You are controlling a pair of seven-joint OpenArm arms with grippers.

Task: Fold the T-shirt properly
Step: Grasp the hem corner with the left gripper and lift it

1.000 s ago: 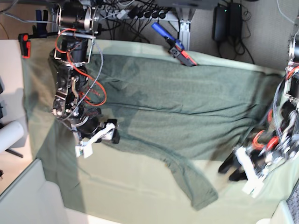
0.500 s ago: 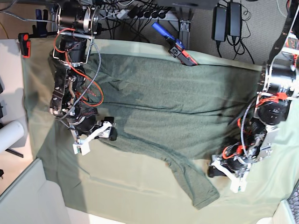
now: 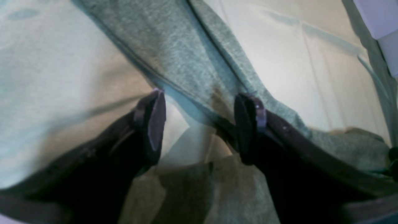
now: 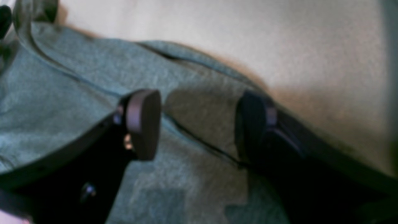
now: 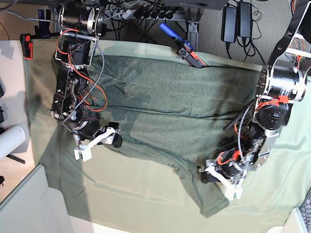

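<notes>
I find the T-shirt (image 5: 184, 109) spread flat on the table (image 5: 121, 194), which carries a pale mint-green cloth. The dark olive body runs across the far half of the table in the base view, and one long sleeve (image 5: 201, 191) trails toward the near edge, ending at its cuff just short of it.

My left gripper (image 5: 217, 180) sits low beside that sleeve, on the right side of the base view. In the left wrist view its jaws stand wide apart, with a band of the sleeve fabric and its seam running diagonally between them. One fingertip (image 3: 248, 121) rests at the sleeve's edge; the other fingertip (image 3: 154, 121) is over bare cloth. Nothing is clamped (whether the tips press into the fabric I cannot tell from the blur).

My right gripper (image 5: 97, 143) is at the shirt's lower edge on the left side of the base view. In the right wrist view its jaws are also well apart, straddling a seam and a folded edge of the olive knit, with pale cloth just beyond. It has hold of nothing.

At the far edge of the table a blue-handled clamp (image 5: 182, 46) lies against the cloth, next to the shirt's upper edge. A white roll (image 5: 10, 141) sits off the table's left side.
</notes>
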